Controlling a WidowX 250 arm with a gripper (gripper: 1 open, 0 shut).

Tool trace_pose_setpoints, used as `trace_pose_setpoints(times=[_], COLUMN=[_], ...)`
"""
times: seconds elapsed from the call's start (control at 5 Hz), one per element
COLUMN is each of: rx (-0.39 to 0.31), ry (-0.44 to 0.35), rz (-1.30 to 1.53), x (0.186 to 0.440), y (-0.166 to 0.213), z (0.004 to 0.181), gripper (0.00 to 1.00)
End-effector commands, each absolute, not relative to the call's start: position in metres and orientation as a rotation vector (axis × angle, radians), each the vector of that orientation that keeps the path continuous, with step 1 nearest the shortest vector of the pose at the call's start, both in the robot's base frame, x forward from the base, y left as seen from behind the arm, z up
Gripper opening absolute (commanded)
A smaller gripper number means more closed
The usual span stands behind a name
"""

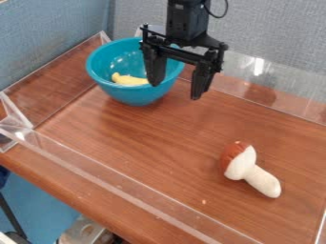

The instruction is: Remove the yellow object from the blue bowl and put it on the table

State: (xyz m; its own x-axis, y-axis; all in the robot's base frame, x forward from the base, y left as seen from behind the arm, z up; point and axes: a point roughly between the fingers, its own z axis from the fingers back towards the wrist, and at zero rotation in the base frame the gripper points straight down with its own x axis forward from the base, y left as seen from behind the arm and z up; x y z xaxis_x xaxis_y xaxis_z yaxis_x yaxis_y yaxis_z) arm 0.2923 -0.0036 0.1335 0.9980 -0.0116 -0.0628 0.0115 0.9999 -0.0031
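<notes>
gray fabric-like partition, blue panel, bright glare

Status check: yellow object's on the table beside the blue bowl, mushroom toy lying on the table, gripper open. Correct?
One error: the camera view shows the yellow object inside the blue bowl, not beside it. The rest stands.

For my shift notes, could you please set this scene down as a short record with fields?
container: blue bowl
in the bowl: yellow object
gripper: open, over the bowl's rim, fingers pointing down
also on the table: mushroom toy, lying on its side
task status: yellow object not yet out
</notes>
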Motion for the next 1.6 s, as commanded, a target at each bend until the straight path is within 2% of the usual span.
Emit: trace_pose_setpoints(times=[0.0, 0.4, 0.6, 1.4], rx=[0.002, 0.015, 0.022, 0.063], ry=[0.065, 0.040, 0.035, 0.065], rz=[0.028, 0.119, 0.144, 0.216], x=[0.305, 0.341, 0.356, 0.389], y=[0.016, 0.074, 0.090, 0.110], z=[0.128, 0.119, 0.113, 0.080], gripper=[1.00, 1.00, 1.00, 1.00])
